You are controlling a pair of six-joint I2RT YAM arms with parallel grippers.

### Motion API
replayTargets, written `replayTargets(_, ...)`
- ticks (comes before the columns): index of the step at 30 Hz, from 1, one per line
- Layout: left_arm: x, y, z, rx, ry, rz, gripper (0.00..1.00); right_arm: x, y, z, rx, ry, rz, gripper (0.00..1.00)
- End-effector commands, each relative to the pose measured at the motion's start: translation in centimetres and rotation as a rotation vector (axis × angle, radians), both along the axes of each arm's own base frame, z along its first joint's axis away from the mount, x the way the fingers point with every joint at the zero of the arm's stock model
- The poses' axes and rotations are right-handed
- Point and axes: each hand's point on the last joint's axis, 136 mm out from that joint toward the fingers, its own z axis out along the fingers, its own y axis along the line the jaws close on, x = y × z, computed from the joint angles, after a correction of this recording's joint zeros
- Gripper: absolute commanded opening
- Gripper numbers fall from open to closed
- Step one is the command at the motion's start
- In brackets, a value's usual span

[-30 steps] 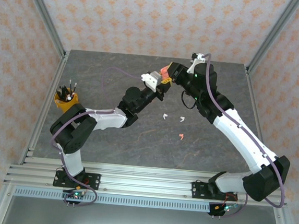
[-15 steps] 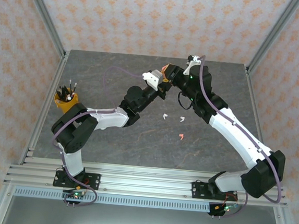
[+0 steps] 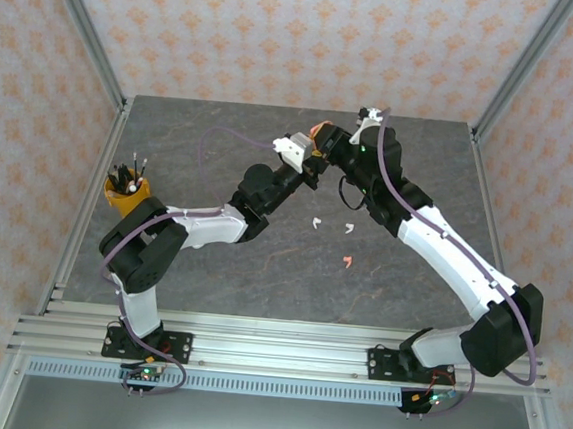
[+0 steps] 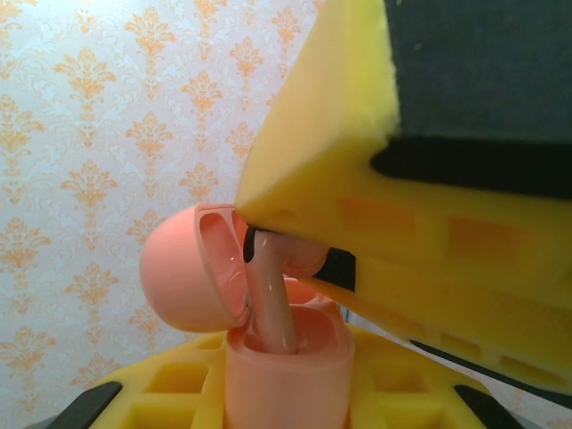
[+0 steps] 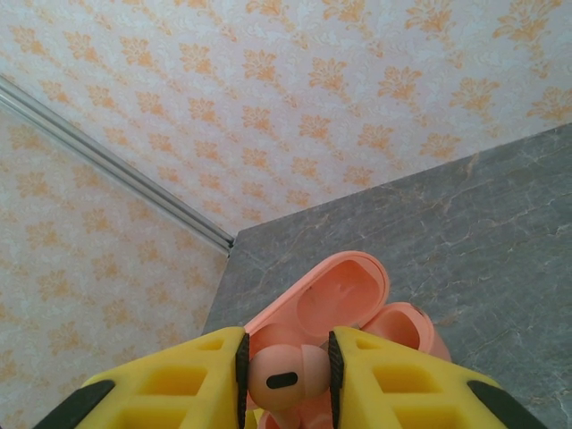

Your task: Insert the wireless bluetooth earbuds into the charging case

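— Status over there?
— Right gripper [image 5: 286,362] pinches a pink earbud [image 4: 268,304], stem inside the open charging case [image 5: 344,299]. Left gripper [image 4: 286,398] is clamped on that case, above the counter [image 3: 261,273]
— Others?
— Two white earbuds [image 3: 316,221] and a loose pink earbud [image 3: 346,261] lie on the counter, near each other

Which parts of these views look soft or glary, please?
Left wrist: the yellow fingers nearest the lens are soft, while the pink case and earbud are crisper, with a small glint on the lid. Right wrist: the earbud is sharp, light even. Top external: sharp throughout, evenly lit, no glare.
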Motion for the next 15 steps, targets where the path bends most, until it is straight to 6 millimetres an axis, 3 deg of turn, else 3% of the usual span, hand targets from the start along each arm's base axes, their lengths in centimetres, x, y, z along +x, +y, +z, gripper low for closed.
replayTargets(1, 0.0, 0.0, 2.3, -0.05, -0.051, 0.016, 0.0, 0.0, 0.0, -0.3, 0.007, -0.004, -0.011, 0.3)
replayTargets(15, 0.5, -0.3, 2.6, -0.053, -0.052, 0.018, 0.0, -0.5, 1.0, -2.2, -0.011, 0.032, 0.044, 0.29)
